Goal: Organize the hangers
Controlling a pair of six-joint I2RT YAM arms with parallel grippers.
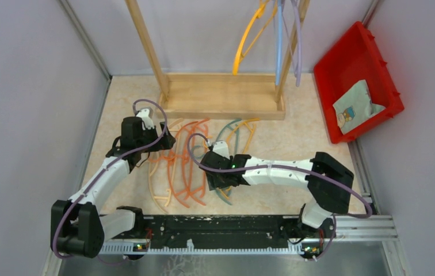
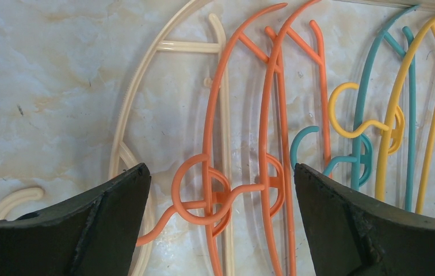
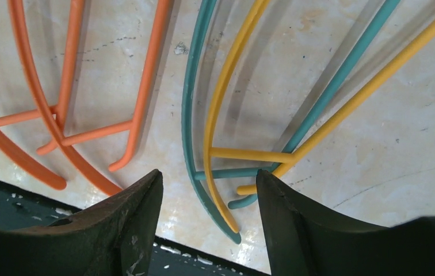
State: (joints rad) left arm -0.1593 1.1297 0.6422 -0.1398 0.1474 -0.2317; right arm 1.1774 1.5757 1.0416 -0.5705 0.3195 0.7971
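Several hangers lie side by side on the marble table: a beige one [image 1: 157, 192], two orange ones [image 1: 183, 167], a teal one [image 1: 225, 135] and a yellow one [image 1: 250, 129]. My left gripper [image 1: 156, 144] is open just above them. In the left wrist view it [image 2: 221, 172] straddles the orange hook [image 2: 195, 195], with the beige [image 2: 129, 92], teal [image 2: 370, 75] and yellow [image 2: 402, 75] hangers to the sides. My right gripper [image 1: 215, 178] is open. In the right wrist view it [image 3: 208, 175] hovers over the ends of the teal [image 3: 189, 103] and yellow [image 3: 221, 86] hangers. Neither gripper holds anything.
A wooden rack [image 1: 221, 95] stands at the back with a yellow [image 1: 244, 43], a light blue [image 1: 279, 40] and a lavender hanger [image 1: 297, 46] hanging on it. A red bin [image 1: 356, 57] holding a packet [image 1: 356, 106] sits at the back right. The black base rail [image 3: 8, 195] lies close below my right gripper.
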